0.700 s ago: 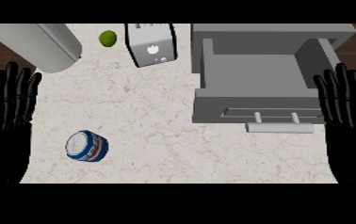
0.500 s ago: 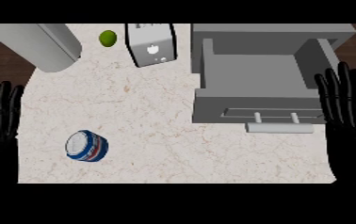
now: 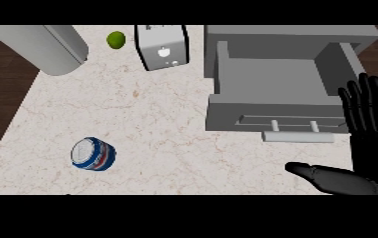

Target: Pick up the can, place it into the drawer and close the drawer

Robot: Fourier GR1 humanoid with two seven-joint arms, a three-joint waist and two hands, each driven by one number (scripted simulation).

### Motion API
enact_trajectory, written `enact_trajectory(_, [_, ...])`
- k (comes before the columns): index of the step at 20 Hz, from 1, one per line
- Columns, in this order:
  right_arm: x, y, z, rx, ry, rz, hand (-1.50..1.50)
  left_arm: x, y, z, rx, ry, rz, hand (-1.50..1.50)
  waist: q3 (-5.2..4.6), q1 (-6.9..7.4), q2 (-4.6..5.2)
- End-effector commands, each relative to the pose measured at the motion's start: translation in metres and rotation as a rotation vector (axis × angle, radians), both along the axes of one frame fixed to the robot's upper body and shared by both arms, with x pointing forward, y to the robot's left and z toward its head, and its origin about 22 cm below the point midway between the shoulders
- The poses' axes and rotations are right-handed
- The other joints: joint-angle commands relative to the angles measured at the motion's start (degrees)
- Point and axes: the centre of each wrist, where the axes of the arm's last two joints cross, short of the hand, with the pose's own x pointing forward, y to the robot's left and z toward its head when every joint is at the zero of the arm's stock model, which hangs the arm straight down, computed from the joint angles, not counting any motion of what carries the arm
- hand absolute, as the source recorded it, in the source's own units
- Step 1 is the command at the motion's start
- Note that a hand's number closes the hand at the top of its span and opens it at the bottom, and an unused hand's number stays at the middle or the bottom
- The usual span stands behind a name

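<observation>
A blue, white and red can (image 3: 93,154) stands on the marble counter (image 3: 155,117) at the lower left. The grey drawer (image 3: 277,94) stands pulled out at the upper right, its inside bare and its handle (image 3: 297,136) facing the front. My right hand (image 3: 359,132) shows at the right edge beside the drawer's front, fingers straight and pointing up, thumb stretched left along the bottom. It holds nothing and is far from the can. My left hand is out of sight.
A white toaster (image 3: 161,46) stands at the back centre with a green lime (image 3: 116,39) to its left. A large grey cylinder (image 3: 46,47) stands at the back left. Dark wood floor (image 3: 13,87) borders the counter's left edge.
My left hand has slid out of the picture at the left edge. My right hand has stayed at the right edge, its thumb now showing along the bottom.
</observation>
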Motion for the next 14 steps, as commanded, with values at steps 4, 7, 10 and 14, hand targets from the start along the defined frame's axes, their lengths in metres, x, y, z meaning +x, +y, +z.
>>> enact_trajectory(4, [-0.009, -0.021, -0.013, -0.011, 0.04, -0.016, -1.5, -0.031, -0.012, 0.017, -0.052, 0.034, 0.088, -1.5, -0.02, -0.76, 0.02])
enact_trajectory(7, [-0.018, -0.009, -0.002, -0.012, 0.045, -0.016, -1.5, -0.007, -0.016, 0.008, -0.034, 0.024, 0.071, -1.5, -0.04, -1.11, 0.06])
enact_trajectory(10, [0.0, -0.006, -0.017, -0.005, 0.048, -0.006, -1.5, 0.003, -0.024, -0.008, -0.054, 0.051, 0.056, -1.5, -0.04, -0.95, 0.1])
enact_trajectory(14, [-0.019, -0.023, 0.003, -0.009, 0.024, -0.024, -1.5, 0.017, -0.019, -0.014, -0.073, 0.101, 0.048, -1.5, -0.05, -1.22, 0.07])
